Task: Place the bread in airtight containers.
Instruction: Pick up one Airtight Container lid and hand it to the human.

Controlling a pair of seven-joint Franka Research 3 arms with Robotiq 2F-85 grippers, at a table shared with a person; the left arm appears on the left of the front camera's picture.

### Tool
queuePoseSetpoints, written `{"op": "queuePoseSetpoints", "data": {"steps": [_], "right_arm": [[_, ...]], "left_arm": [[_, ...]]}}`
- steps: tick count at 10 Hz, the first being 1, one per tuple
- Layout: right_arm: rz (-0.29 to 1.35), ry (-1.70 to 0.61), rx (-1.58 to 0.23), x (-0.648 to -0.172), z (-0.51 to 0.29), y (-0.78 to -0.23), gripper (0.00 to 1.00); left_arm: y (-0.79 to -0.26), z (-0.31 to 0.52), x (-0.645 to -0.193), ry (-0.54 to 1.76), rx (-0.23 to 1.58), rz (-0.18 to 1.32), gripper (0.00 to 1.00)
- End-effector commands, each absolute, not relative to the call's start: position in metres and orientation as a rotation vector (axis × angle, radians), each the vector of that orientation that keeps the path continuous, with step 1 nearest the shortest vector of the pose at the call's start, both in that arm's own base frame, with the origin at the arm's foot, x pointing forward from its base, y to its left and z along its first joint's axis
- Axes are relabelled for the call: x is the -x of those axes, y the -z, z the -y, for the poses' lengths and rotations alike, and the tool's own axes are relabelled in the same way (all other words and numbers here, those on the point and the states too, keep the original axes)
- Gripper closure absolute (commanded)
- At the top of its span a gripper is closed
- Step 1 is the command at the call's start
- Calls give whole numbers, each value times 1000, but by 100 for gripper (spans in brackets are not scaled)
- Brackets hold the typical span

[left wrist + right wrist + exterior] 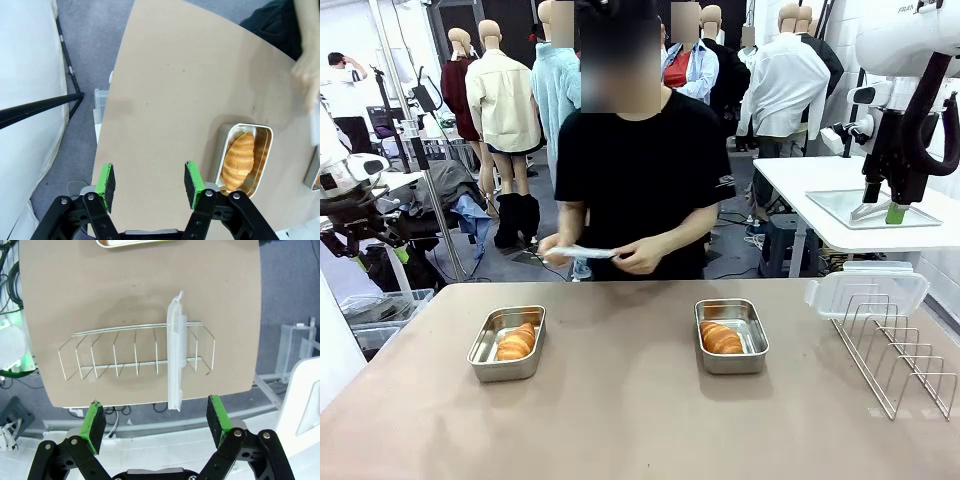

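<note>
Bread already boxed, lids still off: at the left, the left gripper (148,172) is seen above the table's (620,430) edge, its green pads apart and nothing between them. The left container (507,343) lies ahead and off to one side of it, and one croissant (517,341) is laid inside along the tub's length. At the far side, what appears to be a clear lid (578,252) is held flat in the person's hands (638,258), nearer the left tub than either claw is. Right of centre, the right container (731,336) is shown uncovered with the second croissant (721,338) in it. Further right, a second lid (175,355) is stood on edge in the wire rack (135,352). The right gripper (155,407) is raised above it, jaws wide and empty. The lid's long axis is set across the line between the pads, so its thin edge is presented to them. The right arm is judged the nearer for that pick
</note>
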State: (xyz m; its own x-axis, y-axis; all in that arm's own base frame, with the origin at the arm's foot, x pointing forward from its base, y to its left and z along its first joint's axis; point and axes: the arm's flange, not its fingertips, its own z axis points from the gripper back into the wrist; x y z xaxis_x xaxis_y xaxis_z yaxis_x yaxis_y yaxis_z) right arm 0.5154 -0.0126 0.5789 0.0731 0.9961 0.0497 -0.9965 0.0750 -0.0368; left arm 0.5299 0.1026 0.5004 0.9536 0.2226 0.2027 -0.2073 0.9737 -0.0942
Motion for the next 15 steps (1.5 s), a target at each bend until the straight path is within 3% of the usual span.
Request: {"op": "queuePoseSetpoints", "data": {"steps": [1, 15], "right_arm": [[54, -1510, -10, -515, 13, -580, 0], [54, -1510, -10, -515, 13, -580, 0]], "left_arm": [[-502, -102, -529, -227, 54, 218, 28], [-502, -102, -529, -227, 54, 218, 28]]}}
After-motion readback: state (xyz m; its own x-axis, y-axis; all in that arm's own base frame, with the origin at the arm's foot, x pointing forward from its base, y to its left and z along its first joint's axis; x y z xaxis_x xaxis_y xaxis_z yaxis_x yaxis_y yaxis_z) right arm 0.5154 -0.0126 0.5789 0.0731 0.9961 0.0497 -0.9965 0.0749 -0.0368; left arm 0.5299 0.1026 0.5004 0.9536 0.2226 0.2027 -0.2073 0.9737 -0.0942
